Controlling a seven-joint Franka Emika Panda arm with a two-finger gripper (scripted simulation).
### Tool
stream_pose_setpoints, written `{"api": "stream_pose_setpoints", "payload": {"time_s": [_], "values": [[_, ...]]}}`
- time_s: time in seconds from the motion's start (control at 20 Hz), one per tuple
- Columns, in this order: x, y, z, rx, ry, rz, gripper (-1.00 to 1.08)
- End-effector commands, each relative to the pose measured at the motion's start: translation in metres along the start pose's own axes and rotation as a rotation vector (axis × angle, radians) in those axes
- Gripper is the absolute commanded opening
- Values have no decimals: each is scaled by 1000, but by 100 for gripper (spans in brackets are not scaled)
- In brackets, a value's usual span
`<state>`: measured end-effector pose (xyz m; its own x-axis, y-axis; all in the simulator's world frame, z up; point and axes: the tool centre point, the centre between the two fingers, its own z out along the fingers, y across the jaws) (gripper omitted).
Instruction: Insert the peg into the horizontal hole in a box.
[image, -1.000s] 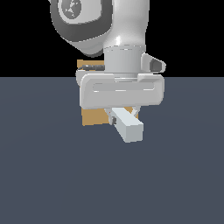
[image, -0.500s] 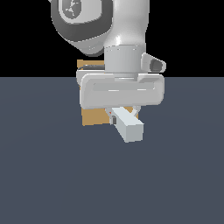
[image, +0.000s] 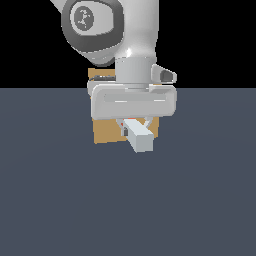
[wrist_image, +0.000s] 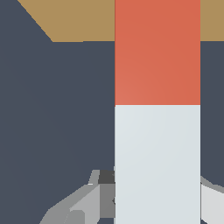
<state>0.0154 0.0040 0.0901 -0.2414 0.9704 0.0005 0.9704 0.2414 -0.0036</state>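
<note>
Just before the box, claw clamped on the peg by its white half, orange end toward the box face; hole hidden behind the arm; best kept level and square, pushed slowly, straight toward the box centre

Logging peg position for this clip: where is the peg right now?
In the exterior view the peg sits near centre, held level in the gripper, its white end toward the camera. In the wrist view its orange end reaches the box.
</note>
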Motion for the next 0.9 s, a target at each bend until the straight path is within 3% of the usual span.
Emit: {"api": "stream_pose_setpoints", "payload": {"time_s": [0.0, 0.4, 0.85], "values": [[22, 1, -2, -4, 0, -2, -100], [84, 1, -3, -6, -1, -2, -100], [96, 3, -3, -6, -1, -2, -100]]}}
